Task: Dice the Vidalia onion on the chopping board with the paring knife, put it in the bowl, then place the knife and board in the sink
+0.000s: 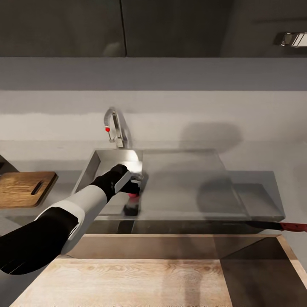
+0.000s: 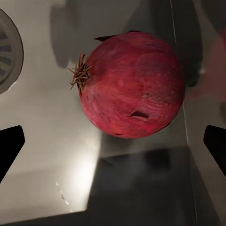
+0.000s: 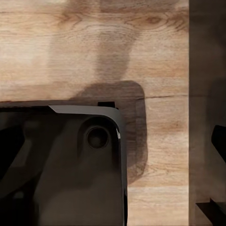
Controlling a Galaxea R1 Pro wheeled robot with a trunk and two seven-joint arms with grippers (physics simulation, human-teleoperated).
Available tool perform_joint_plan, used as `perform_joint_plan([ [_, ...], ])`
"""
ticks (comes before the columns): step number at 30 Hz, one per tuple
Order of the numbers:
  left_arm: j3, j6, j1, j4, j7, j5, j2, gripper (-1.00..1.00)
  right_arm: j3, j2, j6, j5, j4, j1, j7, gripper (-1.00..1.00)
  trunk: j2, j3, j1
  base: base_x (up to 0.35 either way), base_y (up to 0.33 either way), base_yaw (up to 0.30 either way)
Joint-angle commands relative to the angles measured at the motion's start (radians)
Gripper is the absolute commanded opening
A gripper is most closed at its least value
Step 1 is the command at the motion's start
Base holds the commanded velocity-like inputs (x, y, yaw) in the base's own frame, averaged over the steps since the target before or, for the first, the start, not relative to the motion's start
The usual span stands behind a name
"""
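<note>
Left tool spread wide above Vidalia onion in sink, not touching it.

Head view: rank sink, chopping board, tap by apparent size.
1. sink, largest by far.
2. chopping board, partly cut off at the frame edge.
3. tap, smallest.

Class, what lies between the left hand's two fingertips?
The onion, resting on the sink floor, seen in the left wrist view; the open fingers are not touching it.
</note>
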State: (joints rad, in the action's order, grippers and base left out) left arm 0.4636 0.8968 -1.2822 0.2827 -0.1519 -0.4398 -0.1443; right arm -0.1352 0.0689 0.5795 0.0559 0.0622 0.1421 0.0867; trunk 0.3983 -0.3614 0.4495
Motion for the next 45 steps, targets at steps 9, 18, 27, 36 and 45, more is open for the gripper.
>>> perform_joint_plan([
  [9,0.004,0.002,0.004,0.001,-0.006,-0.024,0.0,1.0,-0.004,0.0,0.002,0.009,-0.001,0.001,0.01,1.0,0.002,-0.007,0.0,0.0,0.0,0.0],
  [18,0.004,0.003,0.005,0.001,-0.006,-0.023,0.003,1.0,-0.006,0.0,0.003,0.009,-0.001,0.001,0.01,1.0,0.002,-0.007,0.0,0.037,-0.002,0.0],
  [27,0.005,0.003,0.004,0.001,-0.006,-0.023,0.003,1.0,-0.01,0.001,0.003,0.006,0.001,0.001,0.006,1.0,0.002,-0.007,0.0,0.098,-0.028,0.0],
  [36,0.017,0.003,0.005,0.001,-0.006,-0.023,0.002,1.0,-0.01,0.001,0.002,0.006,0.001,0.001,0.005,1.0,0.002,-0.007,0.0,0.003,-0.001,0.0],
  [45,0.018,0.004,0.006,0.001,-0.006,-0.024,0.002,1.0,-0.011,0.001,0.002,0.005,0.001,0.001,0.005,1.0,0.002,-0.018,0.0,0.031,-0.025,0.0],
])
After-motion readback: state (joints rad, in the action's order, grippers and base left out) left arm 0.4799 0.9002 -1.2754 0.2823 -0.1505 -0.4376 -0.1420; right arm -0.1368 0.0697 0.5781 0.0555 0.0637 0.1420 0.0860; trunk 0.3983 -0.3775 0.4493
